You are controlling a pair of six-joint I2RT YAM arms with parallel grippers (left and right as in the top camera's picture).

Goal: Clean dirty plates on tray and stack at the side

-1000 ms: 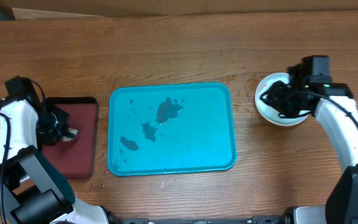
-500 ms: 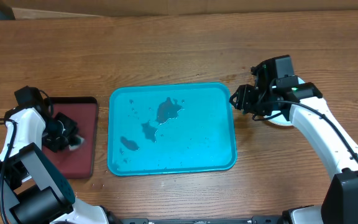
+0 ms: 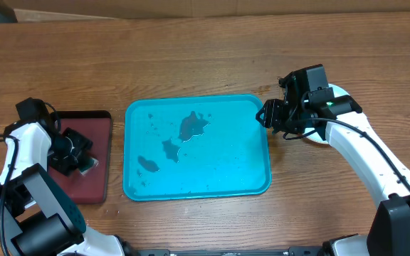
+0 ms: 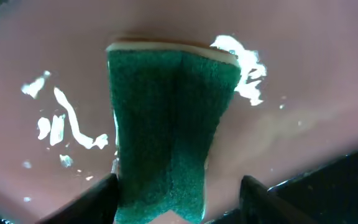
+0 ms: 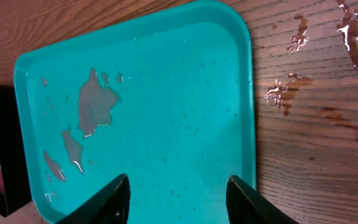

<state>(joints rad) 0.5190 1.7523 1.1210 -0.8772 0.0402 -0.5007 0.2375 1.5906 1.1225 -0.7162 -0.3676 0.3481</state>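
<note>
The turquoise tray (image 3: 197, 146) lies in the middle of the table with no plates on it, only brown wet smears (image 3: 191, 126). It also fills the right wrist view (image 5: 166, 93). My right gripper (image 3: 269, 117) is open and empty above the tray's right edge (image 5: 178, 193). The plates are almost wholly hidden under my right arm; only a white sliver of rim (image 3: 312, 136) shows. My left gripper (image 3: 77, 158) is open over the maroon tray (image 3: 95, 128), with the green sponge (image 4: 169, 124) lying between its fingers (image 4: 179, 202).
Water puddles (image 5: 291, 93) lie on the wood just right of the turquoise tray. The maroon tray's surface is wet (image 4: 61, 118). A cardboard edge (image 3: 105, 11) runs along the back of the table.
My right arm has swung left from the plate stack to the turquoise tray's right edge. My left gripper has shifted slightly toward the maroon tray's near right side with the sponge.
</note>
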